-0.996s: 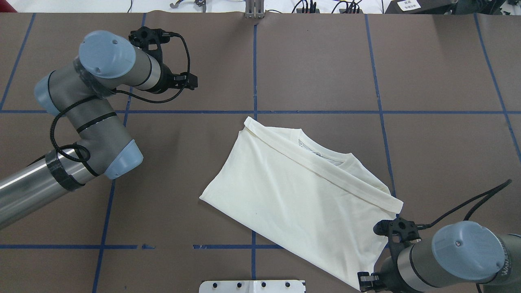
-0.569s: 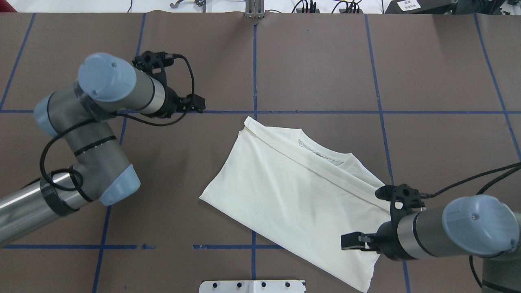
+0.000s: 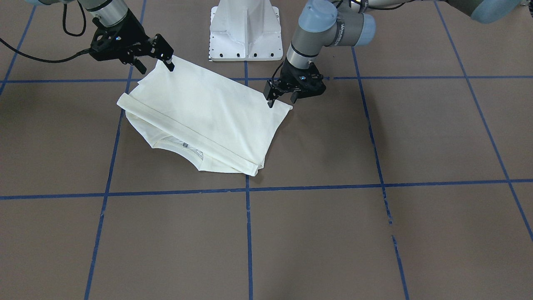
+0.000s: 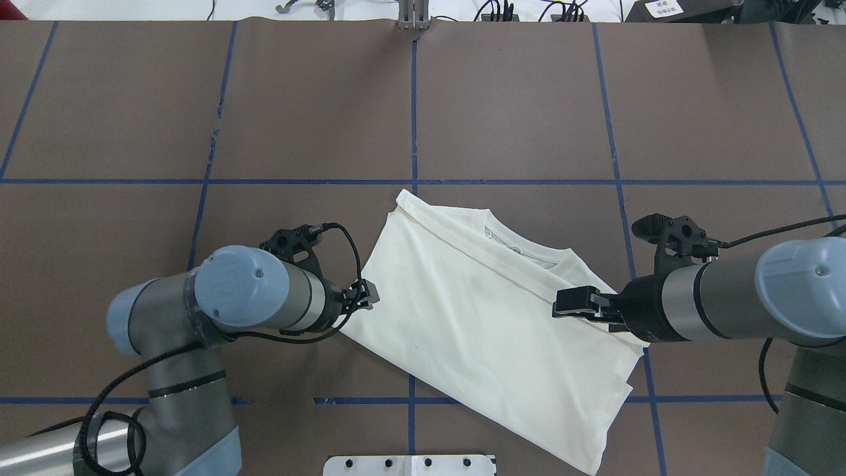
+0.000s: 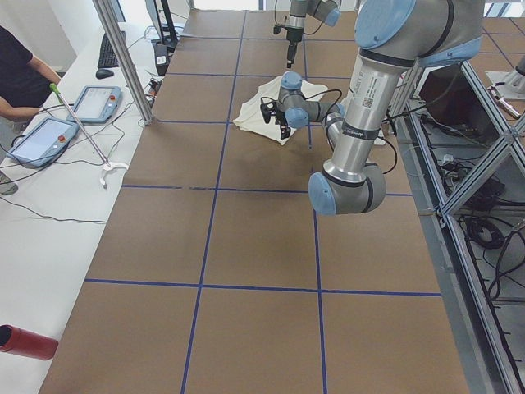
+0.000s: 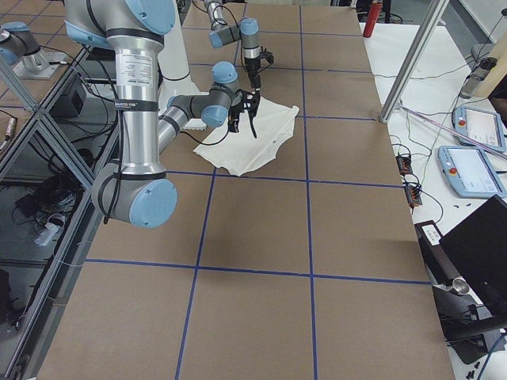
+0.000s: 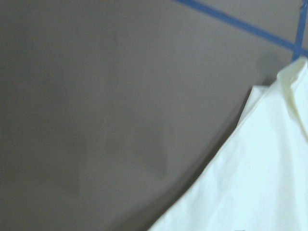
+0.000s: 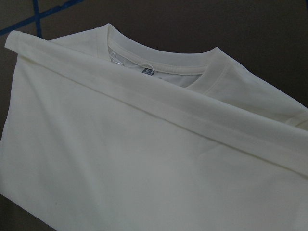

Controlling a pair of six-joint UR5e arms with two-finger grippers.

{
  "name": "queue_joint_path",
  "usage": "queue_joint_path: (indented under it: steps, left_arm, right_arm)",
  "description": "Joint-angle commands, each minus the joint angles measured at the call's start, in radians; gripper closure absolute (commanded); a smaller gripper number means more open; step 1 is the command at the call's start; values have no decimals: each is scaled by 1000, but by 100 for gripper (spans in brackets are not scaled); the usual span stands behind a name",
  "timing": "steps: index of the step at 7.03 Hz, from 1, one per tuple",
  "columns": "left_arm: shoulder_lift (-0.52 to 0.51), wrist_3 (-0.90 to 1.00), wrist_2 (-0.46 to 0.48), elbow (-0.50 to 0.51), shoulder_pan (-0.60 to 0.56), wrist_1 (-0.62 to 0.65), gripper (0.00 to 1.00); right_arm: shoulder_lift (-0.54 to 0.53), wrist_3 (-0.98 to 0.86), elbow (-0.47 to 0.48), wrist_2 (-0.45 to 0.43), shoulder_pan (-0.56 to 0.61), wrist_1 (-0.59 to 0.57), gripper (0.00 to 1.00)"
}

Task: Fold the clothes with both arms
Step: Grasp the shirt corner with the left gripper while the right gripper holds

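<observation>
Both grippers are open and hold nothing, as far as the view from across the table shows. My left gripper (image 4: 367, 294) hangs low at the left short edge of the T-shirt (image 4: 476, 330), just beside its near left corner, with one fingertip at the cloth's border and the other over bare table (image 4: 529, 99). My right gripper (image 4: 572, 305) is over the cloth itself, at the right end of the folded band (image 4: 462, 248).

The T-shirt lies flat in the middle of the table, folded into a skewed rectangle, with the collar (image 4: 529, 254) showing on the far side of the band. Its long axis runs on a slant, from far left to near right, so neither short edge is square to me.

What matters for the coming move is that each short end lies right under its own arm: the left end belongs to the left gripper, the right end to the right. As I judge it, each wrist must turn to match that slant before closing, or the fold will come out crooked.
</observation>
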Motion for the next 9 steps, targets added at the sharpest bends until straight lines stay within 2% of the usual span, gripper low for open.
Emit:
queue_joint_path:
  steps: [1, 7, 8, 9]
  left_arm:
    - [0, -42, 20, 0, 43, 16, 23]
    - [6, -41, 23, 34, -3, 16, 26]
    - [6, -44, 23, 43, 0, 16, 28]
    - [6, -45, 23, 44, 2, 16, 36]
  right_arm:
    - [10, 0, -3, -4, 6, 0, 0]
    - [9, 0, -3, -4, 4, 0, 0]
    - [7, 0, -3, -4, 6, 0, 0]
    - [6, 0, -3, -4, 6, 0, 0]
